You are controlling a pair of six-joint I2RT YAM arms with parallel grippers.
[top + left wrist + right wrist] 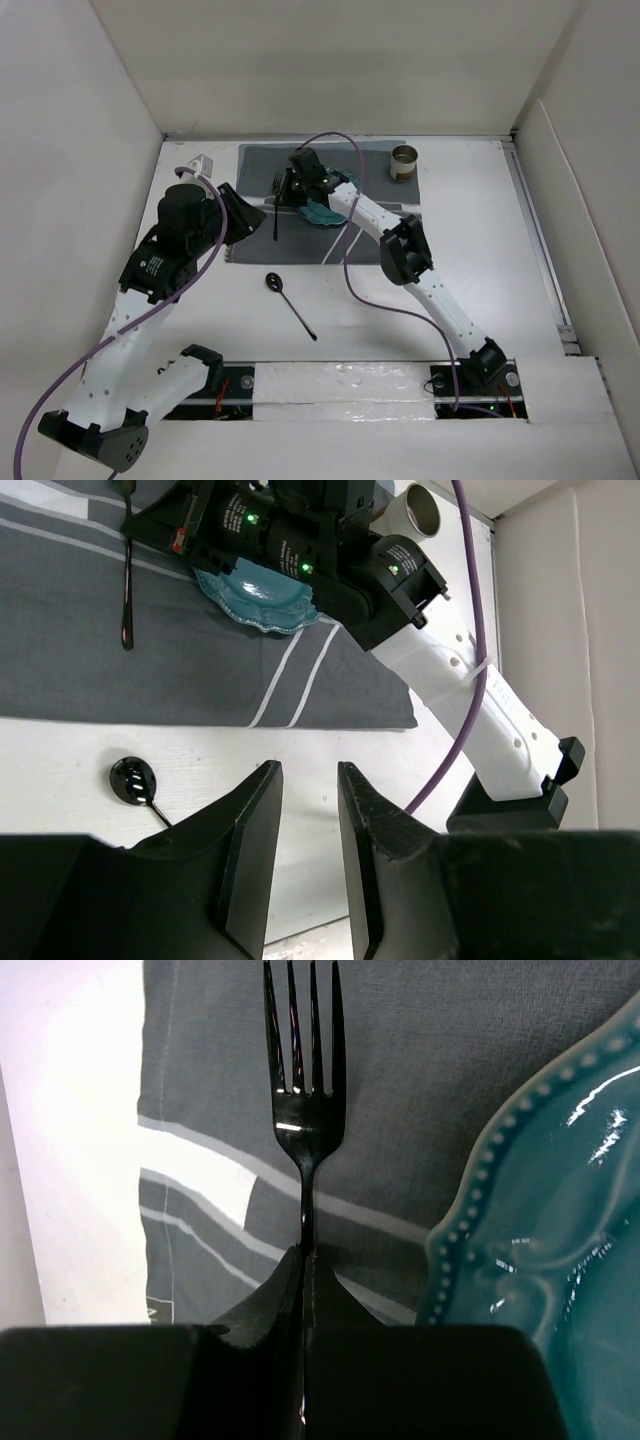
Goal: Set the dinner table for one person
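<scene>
Glossy black four-tined fork (305, 1110) nipped in right pincer (304, 1260) beside beaded teal plate (540, 1260).

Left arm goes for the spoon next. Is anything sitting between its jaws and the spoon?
Nothing visible. The spoon lies on the dinner table off the near edge of the placemat, with only bare surface between it and the open left gripper. The right gripper holds the fork over the placemat, away from that path.
</scene>
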